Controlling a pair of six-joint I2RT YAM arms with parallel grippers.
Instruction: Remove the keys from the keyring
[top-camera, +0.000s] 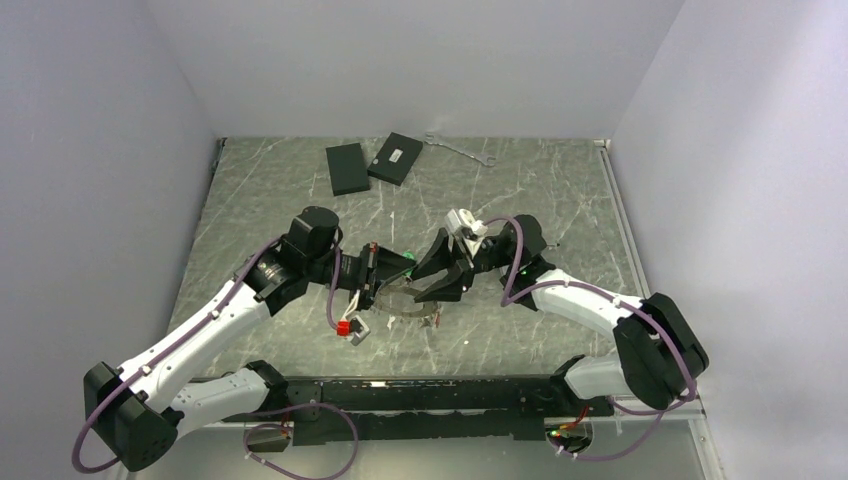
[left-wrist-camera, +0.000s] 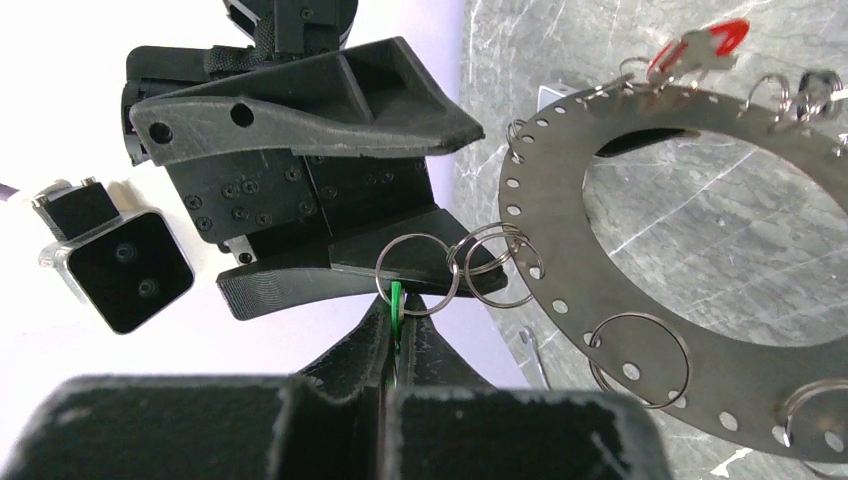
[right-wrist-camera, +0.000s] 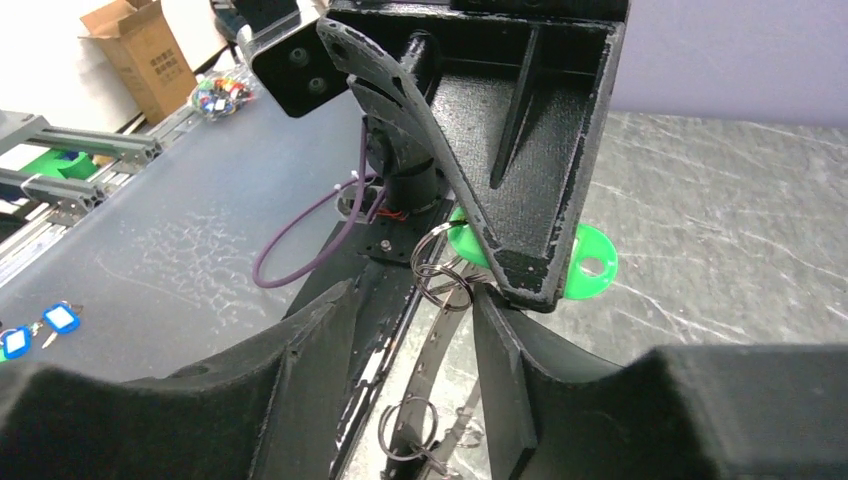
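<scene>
The keyring (left-wrist-camera: 600, 300) is a broad flat grey ring with small holes and several split rings, held tilted above the table; it also shows in the top view (top-camera: 400, 303). My left gripper (left-wrist-camera: 400, 312) is shut on a green key (left-wrist-camera: 396, 300) that hangs from a split ring on the keyring's edge. The green key also shows in the right wrist view (right-wrist-camera: 590, 262). My right gripper (right-wrist-camera: 412, 292) is open, its jaws on either side of the keyring's edge (right-wrist-camera: 437, 345). A red key (left-wrist-camera: 705, 42) hangs at the keyring's far side and shows in the top view (top-camera: 345, 328).
Two flat black boxes (top-camera: 347, 168) (top-camera: 394, 158) and a thin silver wrench (top-camera: 460, 148) lie at the back of the table. Both grippers (top-camera: 388, 268) (top-camera: 435, 280) meet tip to tip at mid-table. White walls enclose three sides.
</scene>
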